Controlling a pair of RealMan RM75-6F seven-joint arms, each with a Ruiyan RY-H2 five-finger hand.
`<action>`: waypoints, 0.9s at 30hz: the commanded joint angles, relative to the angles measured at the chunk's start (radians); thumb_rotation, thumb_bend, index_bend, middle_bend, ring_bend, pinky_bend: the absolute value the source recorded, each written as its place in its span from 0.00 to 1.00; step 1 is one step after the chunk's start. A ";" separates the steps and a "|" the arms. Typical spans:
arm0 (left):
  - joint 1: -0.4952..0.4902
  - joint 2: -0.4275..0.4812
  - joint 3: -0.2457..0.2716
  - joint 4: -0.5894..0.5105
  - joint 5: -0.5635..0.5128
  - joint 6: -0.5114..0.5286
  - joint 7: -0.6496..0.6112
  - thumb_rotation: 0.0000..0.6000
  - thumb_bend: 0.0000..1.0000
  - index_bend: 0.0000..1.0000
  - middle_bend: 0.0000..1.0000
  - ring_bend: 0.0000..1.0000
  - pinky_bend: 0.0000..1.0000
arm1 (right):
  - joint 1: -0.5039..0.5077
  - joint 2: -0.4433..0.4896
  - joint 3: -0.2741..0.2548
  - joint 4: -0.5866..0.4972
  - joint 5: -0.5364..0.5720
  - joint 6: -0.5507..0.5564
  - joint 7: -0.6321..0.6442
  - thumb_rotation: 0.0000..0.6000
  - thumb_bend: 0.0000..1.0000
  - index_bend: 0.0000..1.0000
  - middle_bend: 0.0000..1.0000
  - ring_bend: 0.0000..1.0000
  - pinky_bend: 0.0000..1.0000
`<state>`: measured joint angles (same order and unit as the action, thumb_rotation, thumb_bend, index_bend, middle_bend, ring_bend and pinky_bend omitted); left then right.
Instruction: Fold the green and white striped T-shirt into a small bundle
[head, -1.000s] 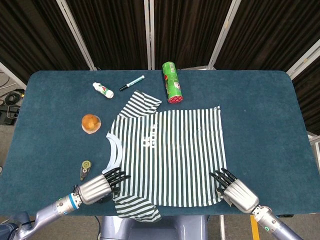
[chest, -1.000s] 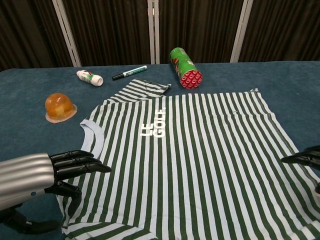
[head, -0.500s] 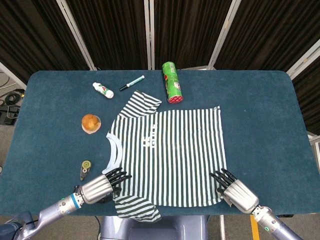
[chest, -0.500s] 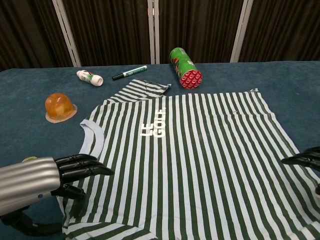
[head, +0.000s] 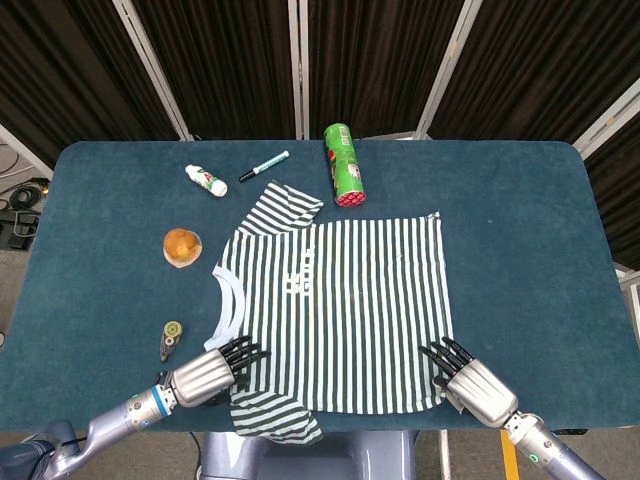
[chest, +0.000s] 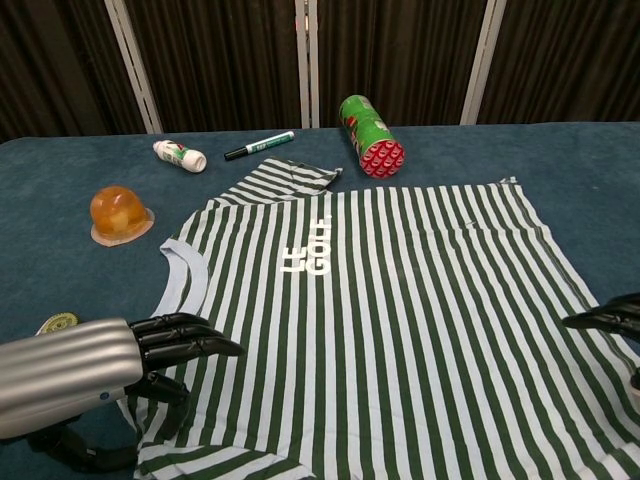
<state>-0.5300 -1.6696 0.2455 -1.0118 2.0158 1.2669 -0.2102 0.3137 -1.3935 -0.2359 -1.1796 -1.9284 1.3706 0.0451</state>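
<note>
The green and white striped T-shirt (head: 340, 310) (chest: 400, 300) lies spread flat, collar to the left and hem to the right. One sleeve lies crumpled at the far side; the other droops over the table's near edge. My left hand (head: 205, 375) (chest: 70, 372) reaches over the near shoulder below the collar, fingers (chest: 190, 338) stretched above the cloth and thumb lower, apart from them. My right hand (head: 470, 385) lies at the near hem corner. In the chest view only the right hand's dark fingertips (chest: 605, 318) show, touching the shirt's edge. Neither hand plainly grips cloth.
Beyond the shirt lie a green can (head: 343, 165) (chest: 372, 135) on its side, a marker (head: 264, 166) and a small white bottle (head: 206, 181). An orange jelly cup (head: 181, 247) (chest: 120, 214) and a small elongated object with a round end (head: 171, 338) sit left of the collar.
My left hand has slid to the right, further over the shirt's near shoulder. The right hand and the shirt have stayed put.
</note>
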 joint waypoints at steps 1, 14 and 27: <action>-0.003 -0.005 0.002 -0.005 -0.010 -0.006 -0.012 1.00 0.45 0.56 0.00 0.00 0.00 | 0.000 0.001 -0.001 0.000 0.000 0.000 0.000 1.00 0.55 0.68 0.03 0.00 0.00; -0.010 -0.009 0.008 -0.028 -0.041 -0.008 -0.029 1.00 0.55 0.74 0.01 0.00 0.00 | 0.005 0.009 -0.005 -0.009 -0.012 0.015 0.013 1.00 0.54 0.70 0.04 0.00 0.00; 0.015 0.045 0.042 -0.072 -0.021 0.114 -0.086 1.00 0.55 0.78 0.01 0.00 0.00 | 0.023 0.042 -0.027 -0.038 -0.074 0.100 0.128 1.00 0.54 0.72 0.07 0.00 0.00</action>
<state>-0.5198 -1.6369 0.2793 -1.0746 1.9866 1.3618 -0.2866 0.3307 -1.3617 -0.2557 -1.2094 -1.9857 1.4536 0.1550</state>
